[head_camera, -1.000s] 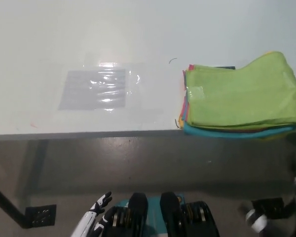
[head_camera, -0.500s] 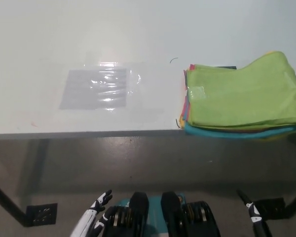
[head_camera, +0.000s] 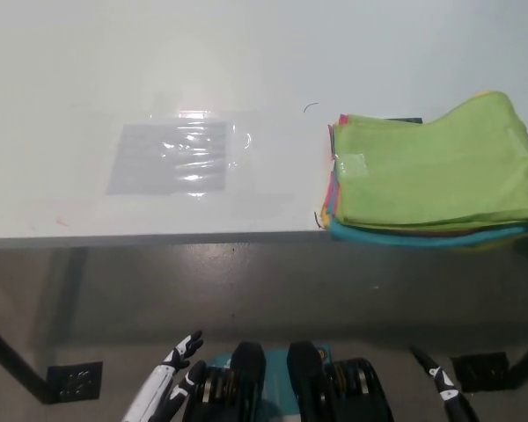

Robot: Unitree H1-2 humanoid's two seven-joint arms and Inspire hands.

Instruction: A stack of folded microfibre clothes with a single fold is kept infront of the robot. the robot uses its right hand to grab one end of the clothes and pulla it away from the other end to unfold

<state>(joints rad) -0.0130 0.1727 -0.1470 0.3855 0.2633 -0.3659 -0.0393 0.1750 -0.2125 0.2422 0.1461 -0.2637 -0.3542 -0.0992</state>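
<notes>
Black right robot hand (head_camera: 440, 381) low at the near right, below the bench edge, only slim fingertips in view, holding nothing; how wide, cannot tell. White left robot hand (head_camera: 178, 362) low at the near left, fingers apart, empty, resting well short of the bench. Up and far from the right robot hand, on the right part of the white bench (head_camera: 158, 70): stack of folded microfibre cloths (head_camera: 431, 176), lime green on top, blue, red and yellow edges showing beneath, near edge just at the bench's near edge. Left of the stack, well apart: clear plastic sheet (head_camera: 176, 158) lying flat, glinting.
</notes>
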